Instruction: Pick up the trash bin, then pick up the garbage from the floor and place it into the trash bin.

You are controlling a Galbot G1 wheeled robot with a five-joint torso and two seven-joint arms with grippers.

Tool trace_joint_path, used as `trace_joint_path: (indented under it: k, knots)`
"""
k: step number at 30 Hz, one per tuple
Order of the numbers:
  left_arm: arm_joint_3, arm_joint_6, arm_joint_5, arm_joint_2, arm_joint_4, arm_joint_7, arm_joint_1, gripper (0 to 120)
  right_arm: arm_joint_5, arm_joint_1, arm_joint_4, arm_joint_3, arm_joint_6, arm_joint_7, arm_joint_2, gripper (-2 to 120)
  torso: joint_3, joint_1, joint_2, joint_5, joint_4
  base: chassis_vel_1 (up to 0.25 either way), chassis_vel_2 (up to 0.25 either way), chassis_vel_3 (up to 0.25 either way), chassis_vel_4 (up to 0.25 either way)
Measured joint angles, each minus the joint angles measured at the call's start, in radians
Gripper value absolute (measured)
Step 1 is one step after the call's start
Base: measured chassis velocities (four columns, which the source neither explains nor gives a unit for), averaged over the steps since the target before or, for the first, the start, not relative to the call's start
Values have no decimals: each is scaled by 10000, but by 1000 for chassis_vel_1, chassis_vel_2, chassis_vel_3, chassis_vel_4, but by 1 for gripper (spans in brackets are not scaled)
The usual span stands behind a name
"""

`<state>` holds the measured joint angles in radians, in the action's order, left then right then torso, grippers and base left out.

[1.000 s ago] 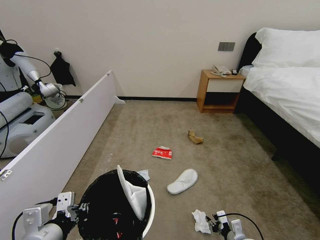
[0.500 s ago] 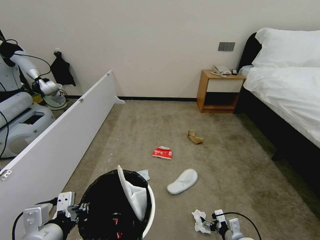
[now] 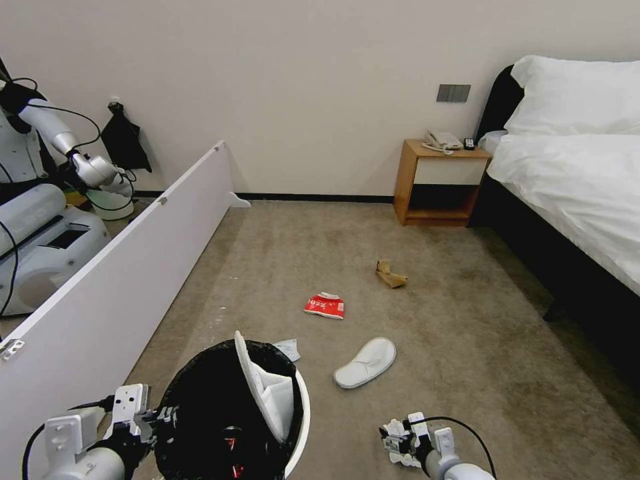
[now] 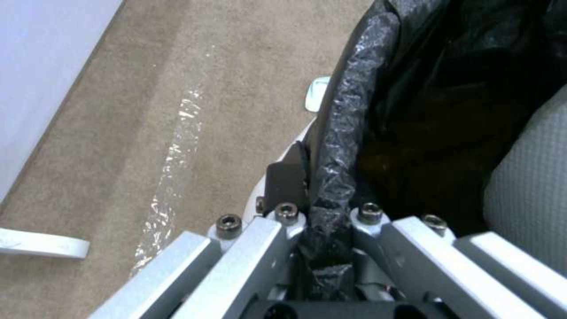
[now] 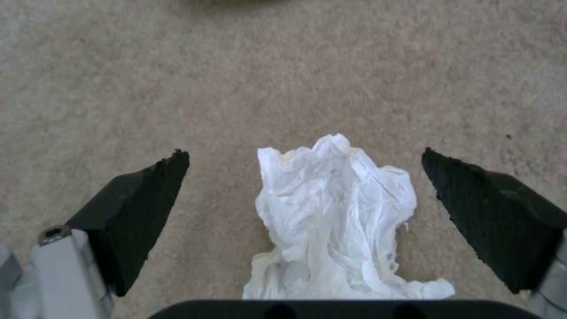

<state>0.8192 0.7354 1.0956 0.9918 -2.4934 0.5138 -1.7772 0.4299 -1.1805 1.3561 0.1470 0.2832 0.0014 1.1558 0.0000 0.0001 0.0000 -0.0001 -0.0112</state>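
- The right gripper [image 5: 304,177] hangs over the crumpled tissue [image 5: 336,217] on the carpet [image 3: 467,333], fingers wide either side; sink until the pads flank it, then squeeze gently, since it is soft and wispy.
- The left gripper [image 4: 322,221] pinches the bin [image 3: 230,413] by its crinkly bagged rim.

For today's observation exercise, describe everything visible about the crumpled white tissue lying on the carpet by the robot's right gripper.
The crumpled white tissue is a soft, thin, wrinkled paper wad, bunched into folds with ragged edges. It lies loose on the beige-brown short-pile carpet, right of the bag-lined trash bin. The right gripper straddles it, open, its black fingertips apart on either side, not touching it.
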Motion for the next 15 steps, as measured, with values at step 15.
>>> trace_joint_path:
  k: [15]
  knots:
    - [8, 0, 22, 4, 0, 5, 18, 2, -90, 269, -652, 16, -26, -6, 312, 100, 0, 0, 1, 0, 0, 0, 0, 0, 0]
